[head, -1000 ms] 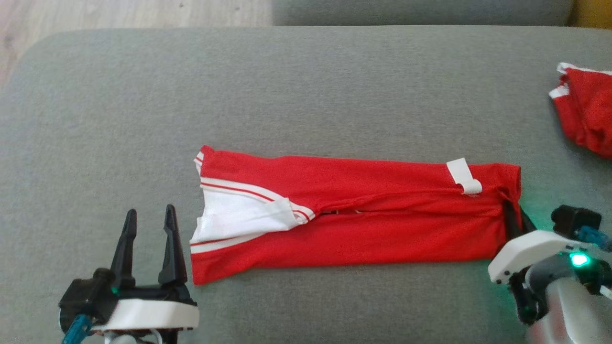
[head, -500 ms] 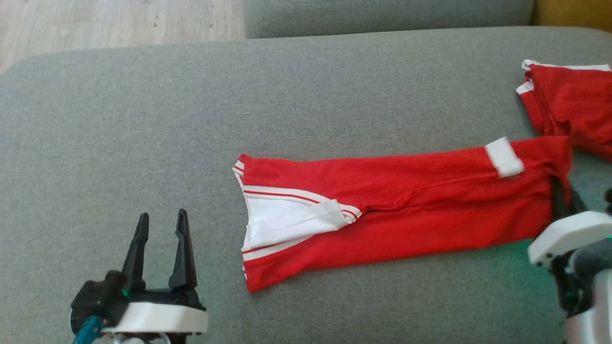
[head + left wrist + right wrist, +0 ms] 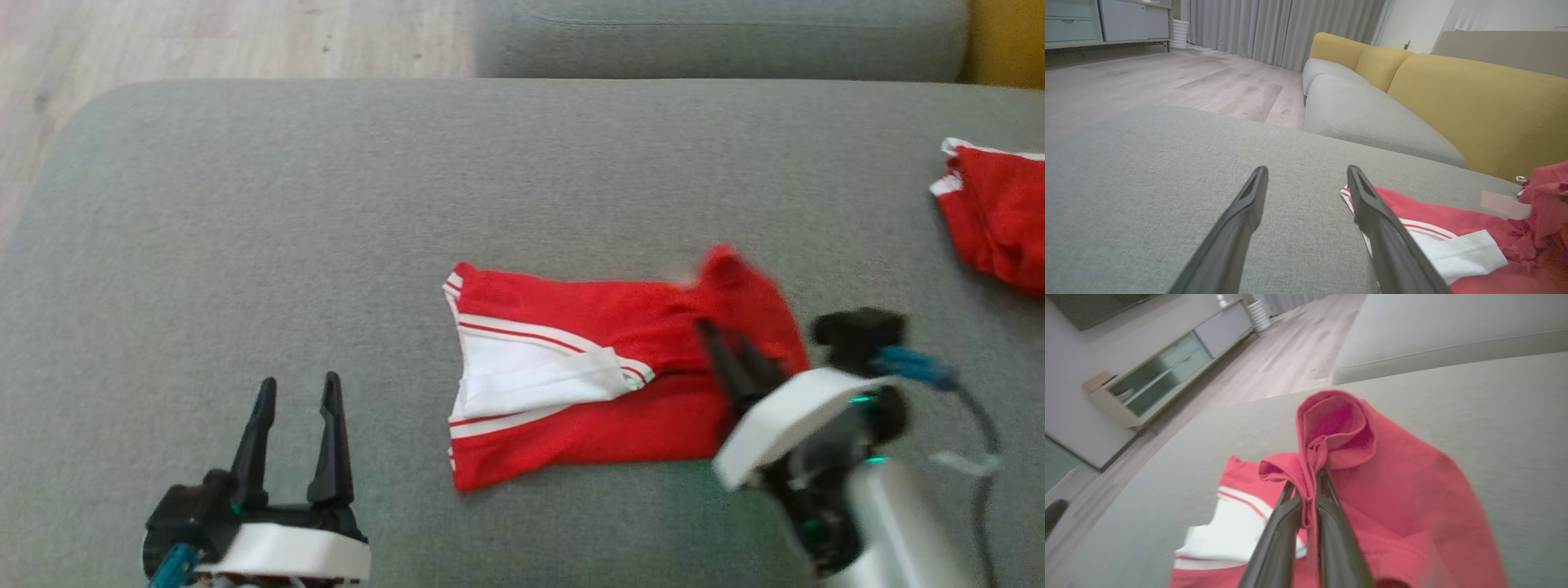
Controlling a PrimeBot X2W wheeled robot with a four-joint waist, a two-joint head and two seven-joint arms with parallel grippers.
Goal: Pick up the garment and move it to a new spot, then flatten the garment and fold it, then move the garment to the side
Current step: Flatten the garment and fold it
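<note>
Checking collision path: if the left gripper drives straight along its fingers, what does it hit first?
Likely just the bare grey cushion; the garment lies right of that line. Depth is unclear.

The left claw [image 3: 299, 382] sits to the left of the garment [image 3: 588, 314], apart from it, fingers spread wide. The right claw [image 3: 714, 339] is pinched tight on the garment's raised right end.

Head view: from above, looking down on grey sofa seat [image 3: 245, 204]. Left wrist: low, skimming seat, facing yellow backrest [image 3: 1474, 106]. Right wrist: close over red garment [image 3: 1412, 490], shared by all three.
</note>
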